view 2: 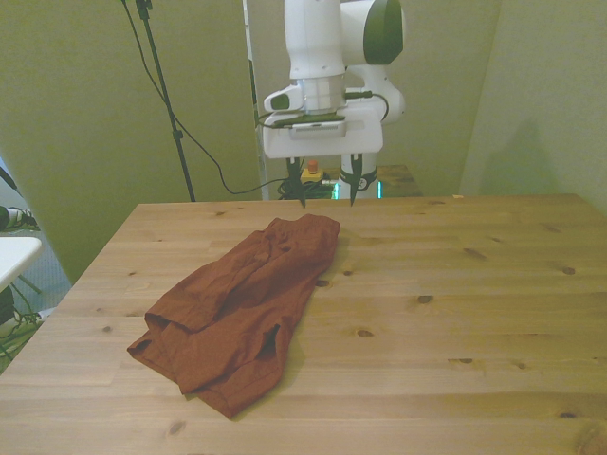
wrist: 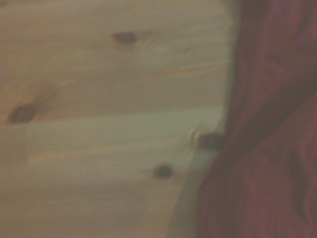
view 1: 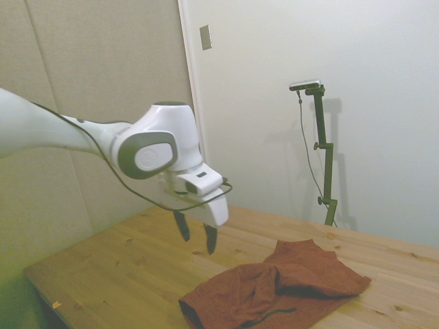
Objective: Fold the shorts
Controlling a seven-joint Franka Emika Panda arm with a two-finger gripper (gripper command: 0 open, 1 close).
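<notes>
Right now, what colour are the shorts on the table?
Rust red; the shorts show best in the front view.

From the side, the shorts (view 1: pixel 281 288) run off the bottom edge, so their near hem is lost; the wrist view is all blur, red cloth cut off at one edge, the table (wrist: pixel 109 99) reduced to smeared knots; the folds hide the underside.
</notes>
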